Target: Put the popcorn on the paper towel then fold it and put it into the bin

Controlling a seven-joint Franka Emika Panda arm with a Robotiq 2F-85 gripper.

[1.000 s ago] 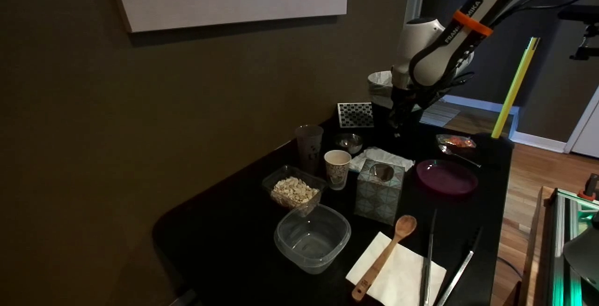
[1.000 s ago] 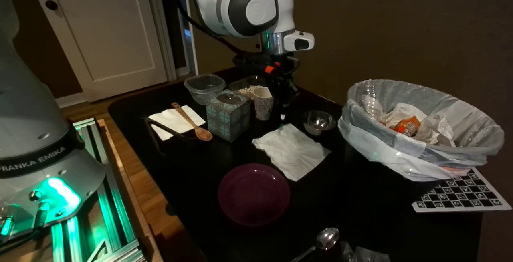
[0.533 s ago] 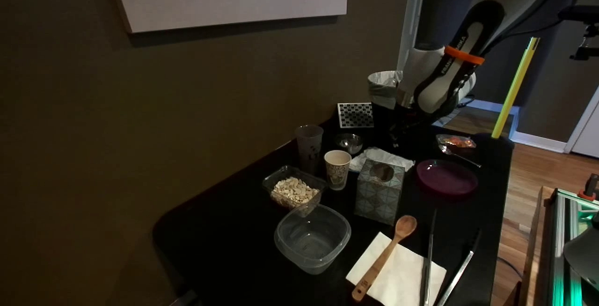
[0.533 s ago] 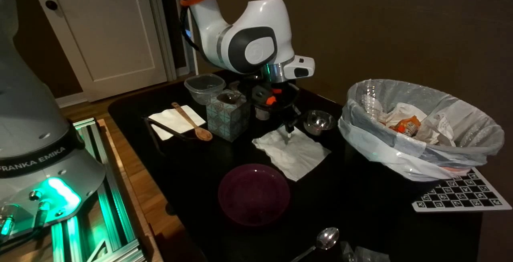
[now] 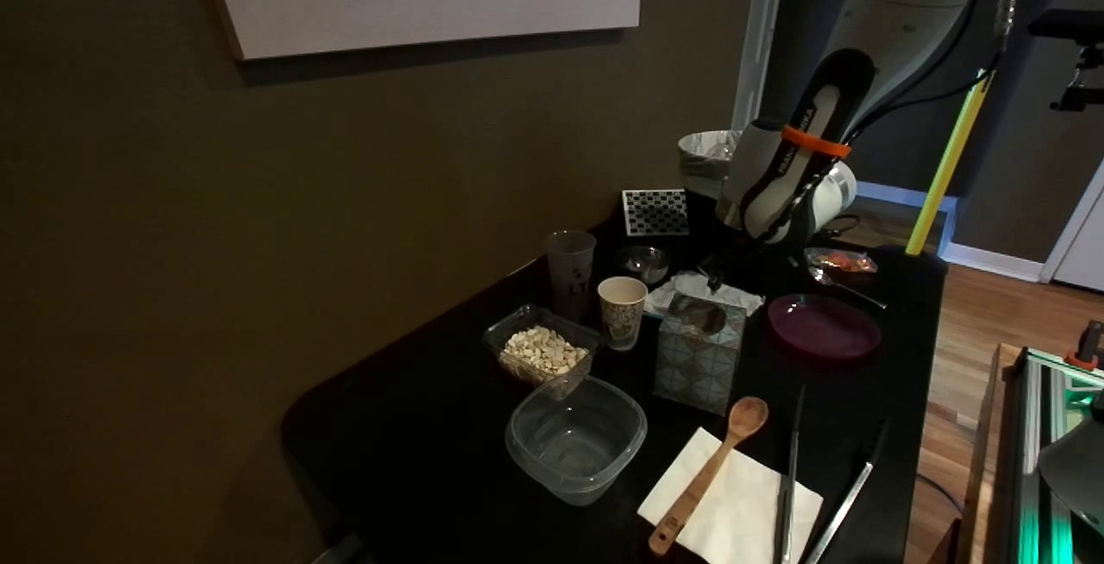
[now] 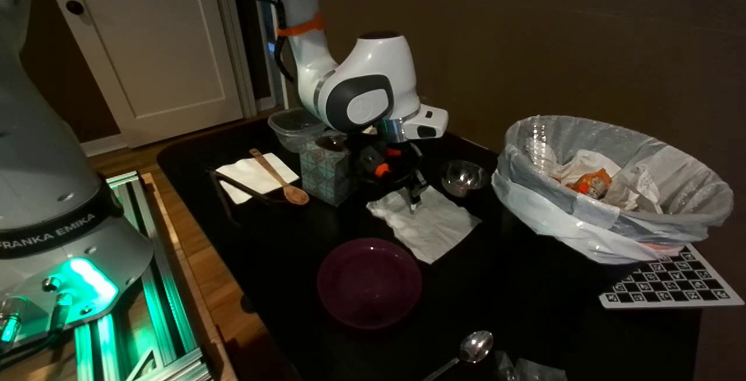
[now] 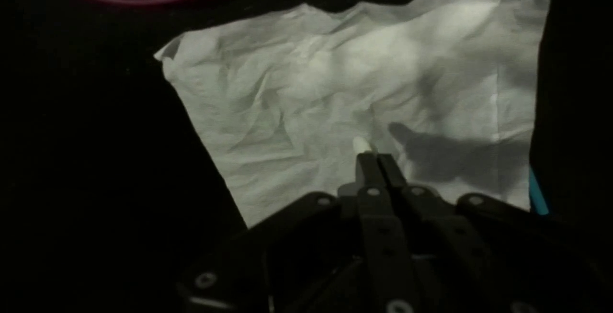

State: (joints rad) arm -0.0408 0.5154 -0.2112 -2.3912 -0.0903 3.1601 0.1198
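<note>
The black gripper (image 7: 379,160) is pinching small pale popcorn (image 7: 362,144); pressing lower could be tugging the wrinkled white paper towel (image 7: 330,97) below.

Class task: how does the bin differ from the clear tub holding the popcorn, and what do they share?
Rim: the bin has a rounded rim; the tub has a four-cornered one.
Lining: a whitish bag lines the bin; the tub shows bare clear plastic.
Contents: the bin holds crumpled litter; the tub holds pale popcorn.
Both are open-topped.
</note>
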